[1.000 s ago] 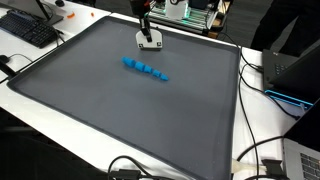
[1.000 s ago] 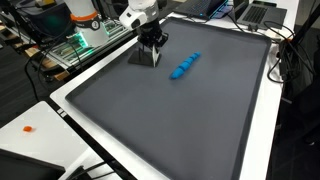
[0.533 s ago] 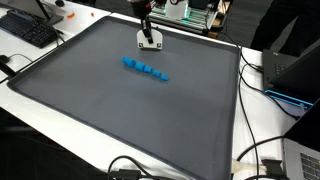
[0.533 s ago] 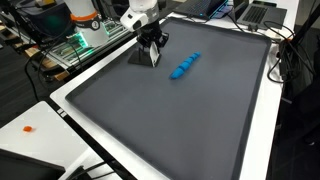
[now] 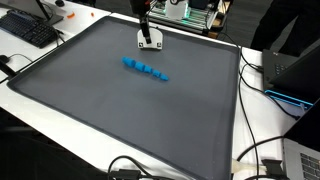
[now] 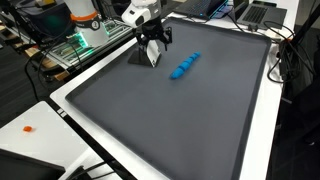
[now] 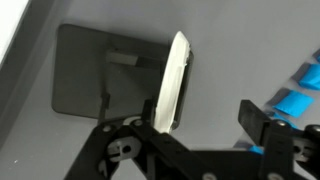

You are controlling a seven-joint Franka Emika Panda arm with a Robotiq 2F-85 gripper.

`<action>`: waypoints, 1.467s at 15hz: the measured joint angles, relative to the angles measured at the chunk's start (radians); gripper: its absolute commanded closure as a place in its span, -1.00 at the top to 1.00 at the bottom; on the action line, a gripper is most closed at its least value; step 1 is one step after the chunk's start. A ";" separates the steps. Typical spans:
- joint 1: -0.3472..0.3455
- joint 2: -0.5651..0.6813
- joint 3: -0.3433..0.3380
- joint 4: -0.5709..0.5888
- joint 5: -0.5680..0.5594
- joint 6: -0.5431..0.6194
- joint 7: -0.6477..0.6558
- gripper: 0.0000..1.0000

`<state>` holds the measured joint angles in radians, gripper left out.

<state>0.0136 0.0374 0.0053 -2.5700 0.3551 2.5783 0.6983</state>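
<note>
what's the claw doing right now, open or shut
claw: open, jaws spread, nothing clamped; thin white flat plate stands on edge between them, by a dark grey square pad

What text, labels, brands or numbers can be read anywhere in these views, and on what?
None can be read.
The keyboard keys are too small to read.
The white piece, blue blocks and gray mat show no readable text.
</note>
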 measured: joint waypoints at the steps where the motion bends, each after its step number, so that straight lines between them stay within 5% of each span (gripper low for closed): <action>1: 0.000 -0.006 -0.001 0.005 -0.016 -0.009 0.000 1.00; 12: -0.014 -0.083 -0.010 0.051 -0.157 -0.165 -0.028 1.00; 22: -0.012 -0.185 0.006 0.124 -0.232 -0.257 -0.313 1.00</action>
<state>0.0017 -0.1479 0.0114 -2.4457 0.1228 2.3210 0.3848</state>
